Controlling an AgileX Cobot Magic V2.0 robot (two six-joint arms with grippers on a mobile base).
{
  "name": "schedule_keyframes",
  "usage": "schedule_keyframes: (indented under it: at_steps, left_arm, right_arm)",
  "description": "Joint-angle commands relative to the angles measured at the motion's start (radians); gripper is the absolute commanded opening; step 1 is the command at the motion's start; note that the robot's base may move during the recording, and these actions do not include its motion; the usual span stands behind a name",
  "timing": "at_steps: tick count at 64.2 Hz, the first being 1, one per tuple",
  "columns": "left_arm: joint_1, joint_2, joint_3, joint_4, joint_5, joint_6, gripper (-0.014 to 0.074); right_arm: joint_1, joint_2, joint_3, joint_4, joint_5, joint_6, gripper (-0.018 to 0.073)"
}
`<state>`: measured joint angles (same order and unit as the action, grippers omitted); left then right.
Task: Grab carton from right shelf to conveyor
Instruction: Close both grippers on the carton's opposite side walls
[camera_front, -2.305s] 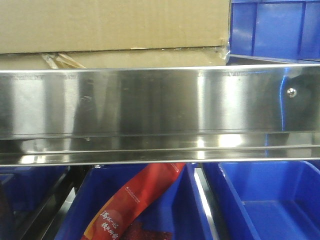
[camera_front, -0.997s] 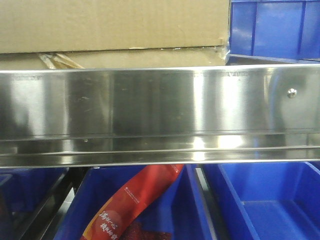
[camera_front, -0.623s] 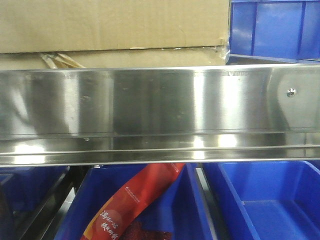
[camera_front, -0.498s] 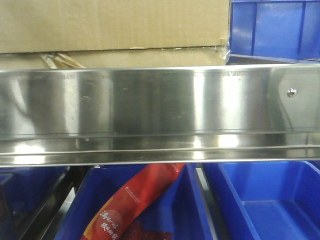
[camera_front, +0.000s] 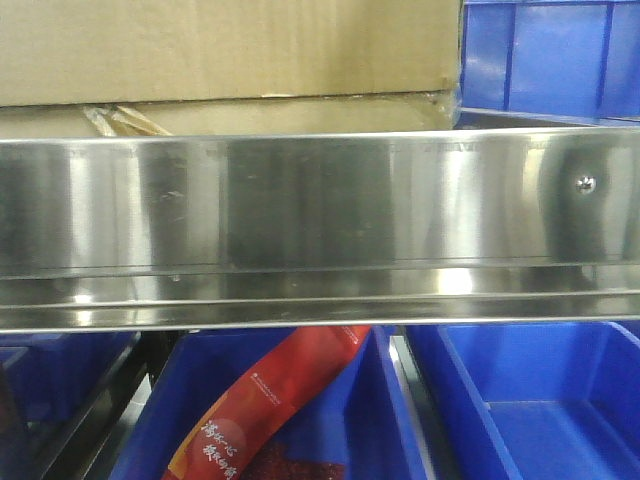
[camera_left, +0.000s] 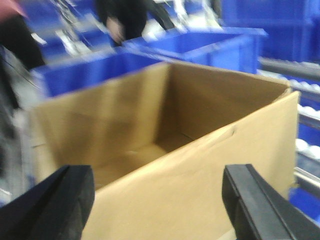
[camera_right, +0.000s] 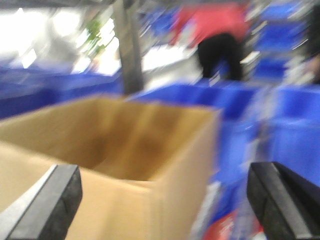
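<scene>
Cardboard carton (camera_left: 165, 150) faces the left pincer (camera_left: 155, 175) and right pincer (camera_right: 162, 175), both released.

Your view is blurred, right gripper (camera_right: 165, 200) with black fingers (camera_right: 47, 202) spread wide at the lower corners, open-topped brown carton (camera_right: 100, 145) ahead at left, blue bins (camera_right: 295, 130) behind, grey post (camera_right: 129, 47), person in red (camera_right: 220, 35) bending beyond.

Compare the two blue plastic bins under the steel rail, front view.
The middle blue bin holds a slanting red printed packet; the right blue bin shows only bare blue floor. The middle bin shows both side walls; the right bin runs off the frame. Both are blue plastic, side by side beneath the steel rail.
</scene>
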<state>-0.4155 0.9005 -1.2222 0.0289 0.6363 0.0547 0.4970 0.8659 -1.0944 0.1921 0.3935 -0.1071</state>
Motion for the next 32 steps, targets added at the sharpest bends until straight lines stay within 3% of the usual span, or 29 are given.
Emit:
schedule_keyframes:
  at_steps: [1, 12, 21, 29, 32]
  left_arm:
    - [0.003, 0.094, -0.119, 0.017, 0.047, -0.075, 0.0435]
    - [0.070, 0.305, -0.405, 0.123, 0.308, -0.206, 0.0435]
    - [0.144, 0.468, -0.622, 0.133, 0.514, -0.257, 0.0435]
    - [0.198, 0.565, -0.736, 0.133, 0.585, -0.259, 0.0435]
    - [0.215, 0.593, -0.750, 0.133, 0.585, -0.259, 0.0435]
  right_arm:
    - [0.024, 0.104, -0.113, -0.001, 0.081, -0.009, 0.0570]
    - [-0.026, 0.330, -0.435, -0.003, 0.337, 0.041, 0.0570]
    - [-0.067, 0.515, -0.740, -0.057, 0.596, 0.115, 0.0570]
    - [-0.067, 0.686, -0.987, -0.093, 0.808, 0.126, 0.0570]
    - [-0.067, 0.748, -1.055, -0.099, 0.828, 0.126, 0.0570]
